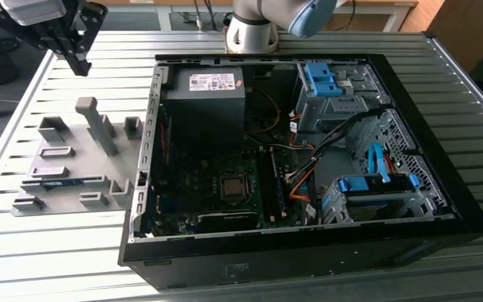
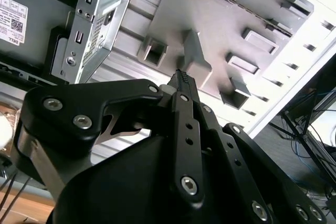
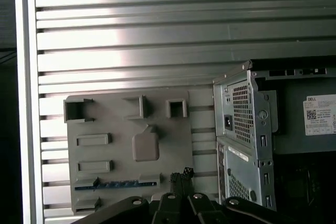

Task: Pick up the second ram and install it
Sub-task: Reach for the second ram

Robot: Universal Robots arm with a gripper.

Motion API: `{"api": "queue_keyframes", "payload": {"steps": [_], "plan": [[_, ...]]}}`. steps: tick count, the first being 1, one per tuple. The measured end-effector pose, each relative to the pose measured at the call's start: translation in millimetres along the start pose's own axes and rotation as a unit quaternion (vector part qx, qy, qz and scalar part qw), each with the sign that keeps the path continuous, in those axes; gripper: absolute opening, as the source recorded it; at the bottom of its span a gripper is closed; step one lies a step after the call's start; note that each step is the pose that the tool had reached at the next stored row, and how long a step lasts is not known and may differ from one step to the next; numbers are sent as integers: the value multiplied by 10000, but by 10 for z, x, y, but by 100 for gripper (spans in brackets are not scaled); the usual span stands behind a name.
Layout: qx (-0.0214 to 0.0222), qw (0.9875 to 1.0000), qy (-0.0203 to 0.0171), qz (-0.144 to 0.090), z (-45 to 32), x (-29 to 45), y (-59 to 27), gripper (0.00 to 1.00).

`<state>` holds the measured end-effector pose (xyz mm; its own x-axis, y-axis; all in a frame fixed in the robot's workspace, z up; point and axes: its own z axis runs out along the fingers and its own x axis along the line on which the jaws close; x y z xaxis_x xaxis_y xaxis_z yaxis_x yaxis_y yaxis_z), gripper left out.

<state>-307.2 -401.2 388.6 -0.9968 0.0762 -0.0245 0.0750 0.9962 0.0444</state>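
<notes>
Gripper (image 1: 81,68): black, jointed metal linkage with bolt heads visible. In both wrist views the two slim fingers are drawn tight together at a ribbed tip (image 2: 181,75), with nothing between them. In the exterior view it hangs above the slatted aluminium table (image 1: 57,251), beyond the far edge of the grey holder plate (image 1: 73,167) and clear of it. The second ram (image 1: 61,183) is a long, thin, flat blue-green strip. It lies on edge in a narrow slot between low grey blocks, near the plate edge farthest from the gripper; the first wrist view shows it as a dark strip with blue flecks (image 3: 115,184). The plate is matte grey plastic and carries rectangular pockets, low ridges and one tall upright block (image 1: 99,126). Just to the exterior view's right of the plate stands an open black computer case (image 1: 443,189) with perforated sheet-steel walls. It holds a dark green motherboard (image 1: 216,170), a boxy grey power supply (image 1: 204,100) and blue plastic drive caddies (image 1: 321,78).
</notes>
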Motion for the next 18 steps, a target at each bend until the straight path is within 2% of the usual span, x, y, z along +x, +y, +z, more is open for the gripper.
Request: {"api": "queue_keyframes", "payload": {"steps": [11,18], "plan": [[0,10000,0,0,4,145,-92,11],[0,10000,0,0,16,231,-203,11]]}}
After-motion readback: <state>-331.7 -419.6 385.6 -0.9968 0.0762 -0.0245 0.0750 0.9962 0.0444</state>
